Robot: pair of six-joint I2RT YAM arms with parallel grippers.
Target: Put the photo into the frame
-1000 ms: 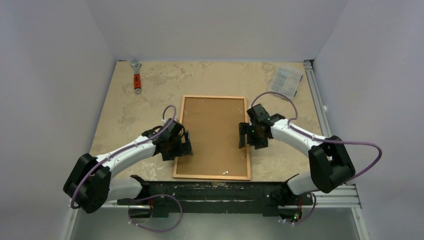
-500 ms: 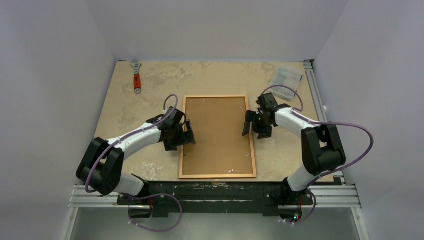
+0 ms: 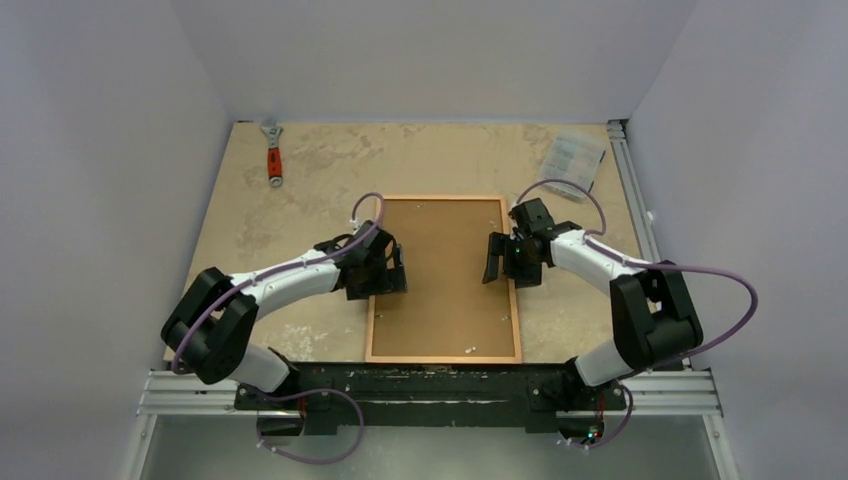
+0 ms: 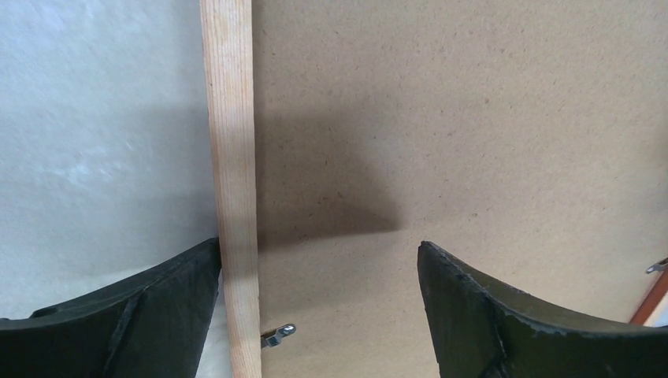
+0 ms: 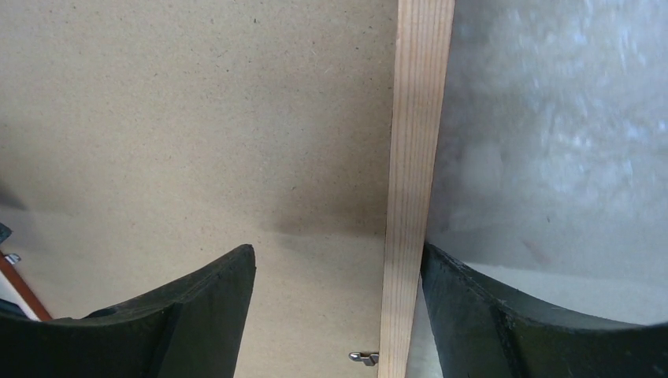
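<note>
The orange-brown wooden frame (image 3: 445, 359) lies flat on the table. A plain brown board (image 3: 445, 290) fills it; this looks like the photo's back, and no printed side shows. My left gripper (image 3: 392, 275) is open and straddles the frame's left rail (image 4: 232, 157), one finger against the rail's outer side, the other over the brown board (image 4: 441, 118). My right gripper (image 3: 497, 258) is open and straddles the right rail (image 5: 417, 118) the same way, its inner finger over the board (image 5: 197, 102). The left gripper (image 4: 319, 242) and right gripper (image 5: 339, 247) hold nothing.
An orange-handled wrench (image 3: 272, 155) lies at the far left. A small clear plastic box (image 3: 573, 158) sits at the far right. Small metal tabs stick out from the rails over the board (image 4: 277, 334) (image 5: 364, 357). White walls close in three sides.
The frame with its brown board has slid to the right on the table. Both grippers moved toward the far side, still straddling its long rails.
</note>
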